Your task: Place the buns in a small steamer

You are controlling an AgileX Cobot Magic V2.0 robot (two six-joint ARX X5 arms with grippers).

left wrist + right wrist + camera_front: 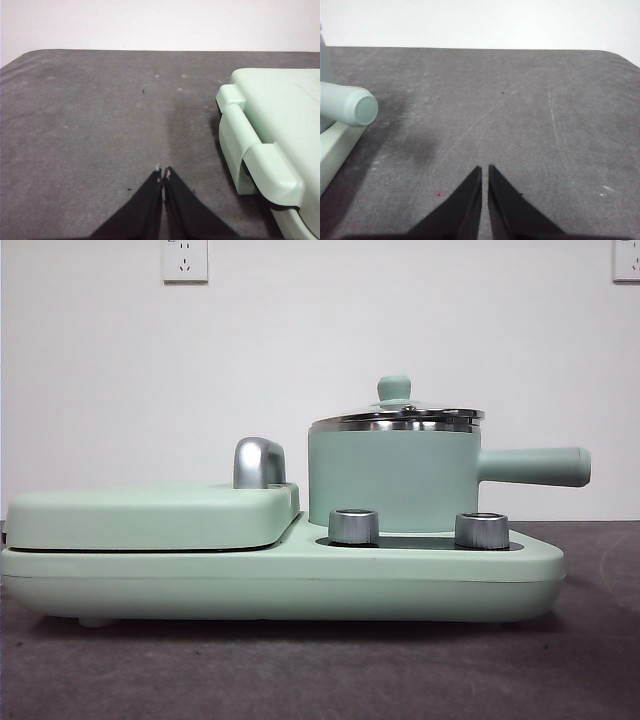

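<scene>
My left gripper (163, 172) hangs closed beside the flat mint-green lidded griddle (280, 145). My right gripper (485, 170), nearly closed, hovers over open grey table (520, 100) near the mint-green cylindrical steamer pot's (392, 478) handle end (360, 110).

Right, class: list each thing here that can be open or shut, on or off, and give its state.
Steamer: lid on, shut.
Griddle: lid down, shut.
Knobs: setting cannot be read.
Left gripper: jaws shut, empty.
Right gripper: jaws nearly shut, empty.
Buns: not in view.
</scene>
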